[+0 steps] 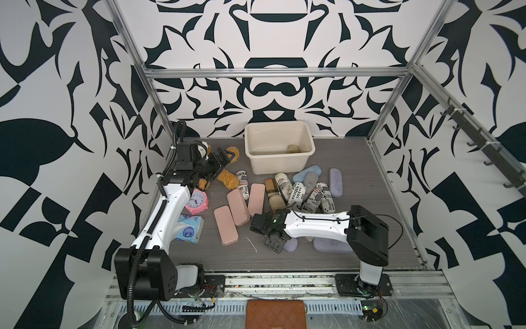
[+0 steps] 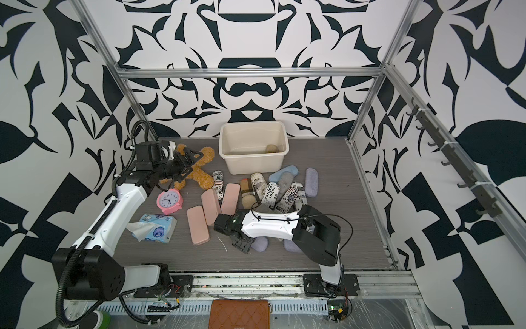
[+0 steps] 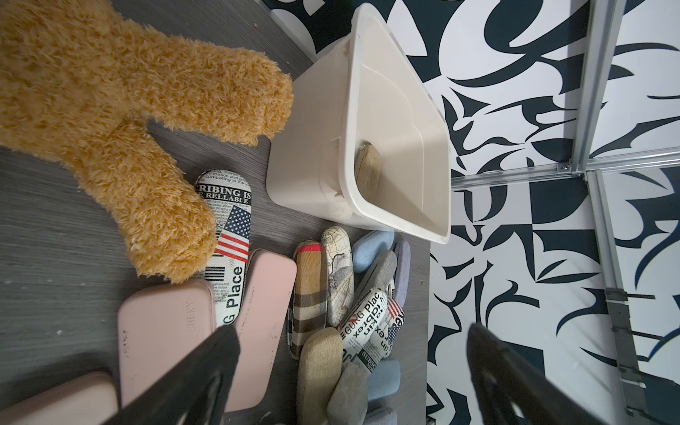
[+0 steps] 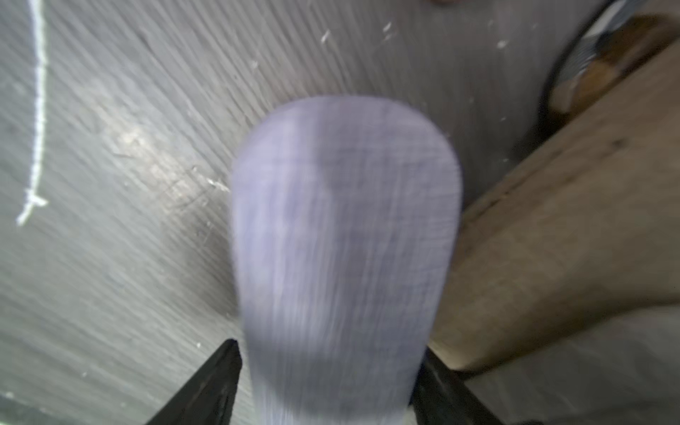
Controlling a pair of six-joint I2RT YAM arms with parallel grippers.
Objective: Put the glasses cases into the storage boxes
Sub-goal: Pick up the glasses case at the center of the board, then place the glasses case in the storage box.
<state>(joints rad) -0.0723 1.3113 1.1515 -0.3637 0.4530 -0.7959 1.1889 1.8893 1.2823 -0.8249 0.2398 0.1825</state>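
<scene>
Your right gripper (image 4: 327,347) has the lilac case (image 4: 342,220) between its fingers (image 4: 213,386); you cannot tell if it squeezes. Your left gripper (image 3: 351,331) is spread wide, holding nothing.

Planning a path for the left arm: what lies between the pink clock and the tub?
The teddy's leg and a newspaper-print case lie between clock and tub, seen in both top views.

White arm shells (image 1: 313,225), black joint housings (image 1: 370,236), ribbed black cable conduit (image 1: 132,273)
</scene>
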